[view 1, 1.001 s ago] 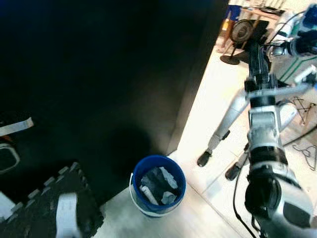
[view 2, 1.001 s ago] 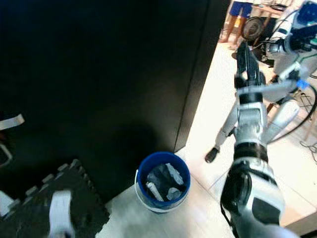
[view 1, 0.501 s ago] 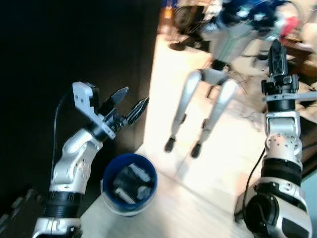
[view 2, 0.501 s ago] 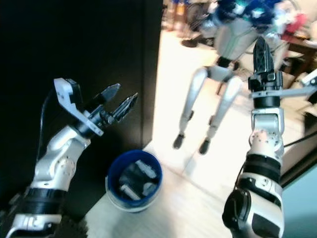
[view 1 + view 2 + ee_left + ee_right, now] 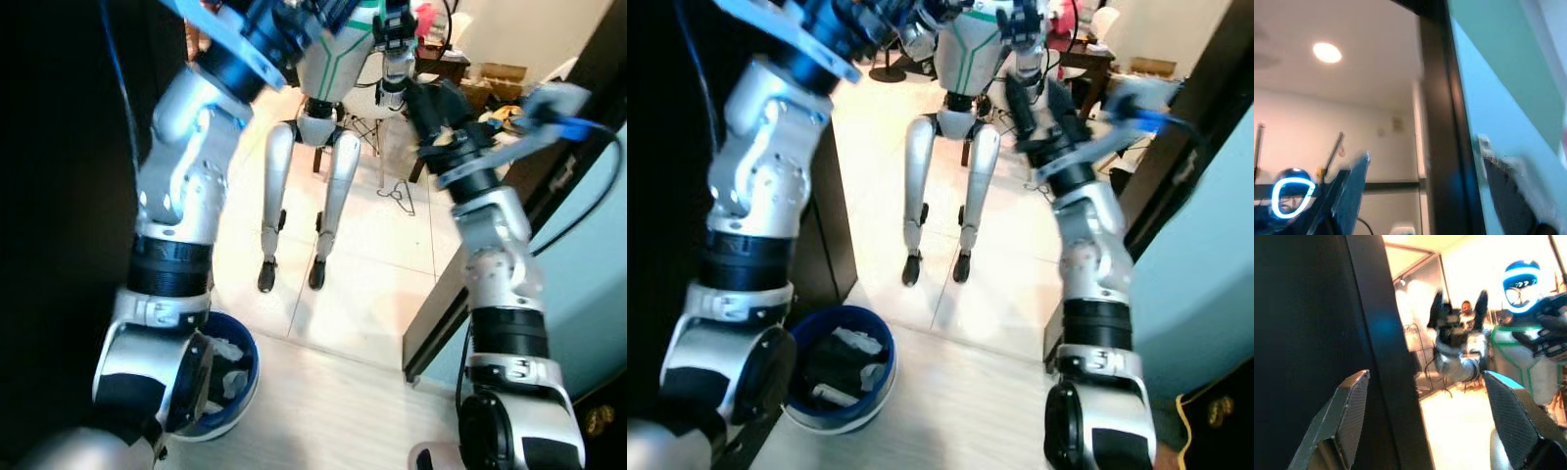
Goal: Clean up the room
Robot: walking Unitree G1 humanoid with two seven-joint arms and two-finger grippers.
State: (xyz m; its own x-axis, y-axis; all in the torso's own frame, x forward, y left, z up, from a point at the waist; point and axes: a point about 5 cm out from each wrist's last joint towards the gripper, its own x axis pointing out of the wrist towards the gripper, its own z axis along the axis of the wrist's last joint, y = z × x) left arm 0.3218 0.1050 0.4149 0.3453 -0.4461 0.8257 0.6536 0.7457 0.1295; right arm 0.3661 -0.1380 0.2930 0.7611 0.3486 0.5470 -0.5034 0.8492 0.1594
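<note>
A blue bucket (image 5: 838,367) with white and dark scraps in it stands on the pale floor at the lower left, beside my left arm (image 5: 186,186). That arm reaches steeply up toward the top of the picture. In the left wrist view my left gripper (image 5: 1425,196) is open and empty, pointing at a ceiling and a dark frame. My right gripper (image 5: 1034,98) is raised at chest height on the right, its fingers spread open and holding nothing. The right wrist view shows its two fingertips (image 5: 1349,411) far apart beside a black panel.
A humanoid robot figure (image 5: 318,147) stands ahead on the tiled floor. A dark frame (image 5: 460,284) and a teal wall (image 5: 588,294) close the right side, and a black wall closes the left. A cluttered table (image 5: 480,83) stands at the back. A wire hanger (image 5: 397,191) lies on the tiles.
The camera has swung right, so the bucket now sits at the lower left. My left arm has risen from beside the bucket to high overhead. My right gripper has tilted and spread open.
</note>
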